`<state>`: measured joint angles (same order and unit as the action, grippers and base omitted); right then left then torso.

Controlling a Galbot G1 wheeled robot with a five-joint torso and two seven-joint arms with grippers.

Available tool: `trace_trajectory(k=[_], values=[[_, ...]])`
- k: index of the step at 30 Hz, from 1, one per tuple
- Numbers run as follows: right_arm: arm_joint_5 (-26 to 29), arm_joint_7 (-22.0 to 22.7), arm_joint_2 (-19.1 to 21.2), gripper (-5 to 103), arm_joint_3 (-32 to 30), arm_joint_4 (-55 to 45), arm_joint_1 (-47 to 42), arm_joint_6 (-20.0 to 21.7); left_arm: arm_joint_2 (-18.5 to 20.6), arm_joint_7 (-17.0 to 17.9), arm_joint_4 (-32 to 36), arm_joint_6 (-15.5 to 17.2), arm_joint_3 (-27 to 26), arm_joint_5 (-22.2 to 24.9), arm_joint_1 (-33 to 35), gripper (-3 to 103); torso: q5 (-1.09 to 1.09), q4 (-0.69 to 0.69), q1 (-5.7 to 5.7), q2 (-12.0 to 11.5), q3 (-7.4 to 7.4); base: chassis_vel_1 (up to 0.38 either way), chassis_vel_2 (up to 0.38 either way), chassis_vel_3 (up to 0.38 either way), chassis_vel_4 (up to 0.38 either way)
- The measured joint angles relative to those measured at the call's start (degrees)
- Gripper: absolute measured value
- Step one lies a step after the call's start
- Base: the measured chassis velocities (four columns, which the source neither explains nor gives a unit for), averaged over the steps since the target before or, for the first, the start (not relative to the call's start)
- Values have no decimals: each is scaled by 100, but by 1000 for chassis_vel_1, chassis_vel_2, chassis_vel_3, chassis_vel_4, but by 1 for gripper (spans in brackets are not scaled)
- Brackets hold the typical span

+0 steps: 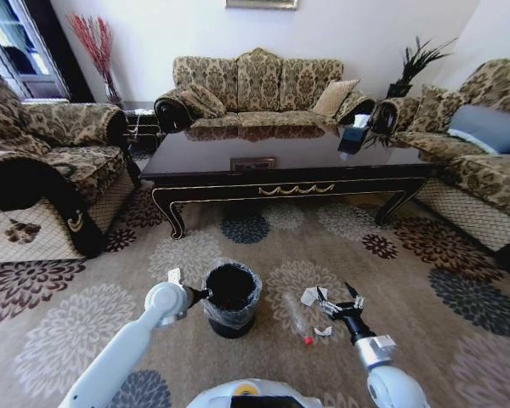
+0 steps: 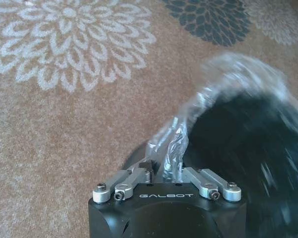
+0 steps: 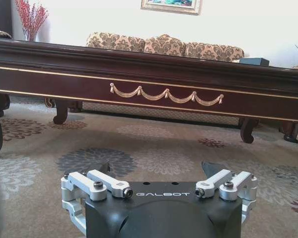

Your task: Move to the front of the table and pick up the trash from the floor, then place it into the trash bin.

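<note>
Home living room: patterned sofas (image 1: pixel 255 85), coffee table (image 1: pixel 289 170), carpet (image 1: pixel 408 255).

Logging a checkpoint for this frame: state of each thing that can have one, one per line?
trash bin: upright on the carpet, clear liner folded over its rim.
trash: on the floor to the bin's right, not picked up.
left pincer: at the bin's rim, closed on the liner.
right pincer: open, low over the floor beside the white scraps.
table: standing beyond the bin, glossy top.

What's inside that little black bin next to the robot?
The trash bin holds a clear plastic liner folded over its rim. Its inside looks dark; whether any trash lies at the bottom cannot be seen.
</note>
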<state>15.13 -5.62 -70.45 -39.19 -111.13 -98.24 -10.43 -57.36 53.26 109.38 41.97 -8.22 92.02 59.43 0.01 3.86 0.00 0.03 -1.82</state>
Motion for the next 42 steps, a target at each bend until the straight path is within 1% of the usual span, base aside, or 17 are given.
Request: trace_trajectory(k=[1,4,6,8,10,17,23,29,31,33,35,36,37,38,40,41,42], values=[[0,0,0,100,0,0,0,0,0,0,0,0,0,0,0,20,0,0,0,0,0,0,0,0,0],[-2,1,-7,100,6,10,-5,-10,24,1,11,20,-70,-14,86,11,1,-1,0,0,0,0,0,0,0],[-2,0,-8,100,10,10,-4,-11,32,-2,15,24,-78,-10,102,11,1,-1,0,0,0,0,0,0,0],[-3,1,-11,100,32,10,8,-11,71,-14,16,26,-110,-6,147,6,-7,0,0,0,-1,0,0,0,0],[-3,4,-13,100,51,13,23,-11,104,-31,17,22,-157,-4,164,1,0,1,0,0,-1,0,0,0,0],[-3,6,-18,100,62,31,15,-11,220,-34,147,25,-321,-3,256,0,-1,-1,0,0,-1,0,0,0,0],[51,62,34,100,61,37,49,23,478,-12,417,24,-548,54,404,0,-1,-1,0,0,-1,0,0,0,0],[289,336,168,100,86,87,146,258,742,44,839,24,-817,240,765,0,-1,-1,0,0,0,0,0,0,0],[600,620,242,100,120,208,232,584,848,98,977,24,-931,316,958,0,-1,-1,0,0,0,0,0,0,0],[698,687,256,100,133,253,265,666,868,112,999,24,-951,329,996,0,-1,-1,0,0,0,0,0,0,0],[1121,932,284,100,172,446,417,968,895,260,1036,24,-983,392,1087,0,0,-2,0,0,0,0,0,0,0],[1121,932,284,100,172,446,417,968,895,260,1036,24,-983,392,1087,0,0,-2,0,0,0,0,0,0,0],[1347,1075,286,100,194,560,513,1127,887,407,1040,23,-983,465,1102,0,-1,-1,0,0,0,0,0,0,0],[1374,1095,287,100,200,577,527,1150,885,437,1041,24,-983,480,1103,0,-1,-1,0,0,0,0,0,0,0],[1651,1302,333,100,286,792,720,1378,872,988,1091,20,-996,884,1105,0,0,0,0,0,0,0,0,0,0],[1702,1352,361,100,315,858,786,1438,888,1150,1131,20,-1010,1063,1101,0,-1,-2,0,0,-1,0,0,0,0],[1702,1352,361,100,315,858,786,1438,888,1150,1131,20,-1010,1063,1101,0,-1,-2,0,0,-1,0,0,0,0]])
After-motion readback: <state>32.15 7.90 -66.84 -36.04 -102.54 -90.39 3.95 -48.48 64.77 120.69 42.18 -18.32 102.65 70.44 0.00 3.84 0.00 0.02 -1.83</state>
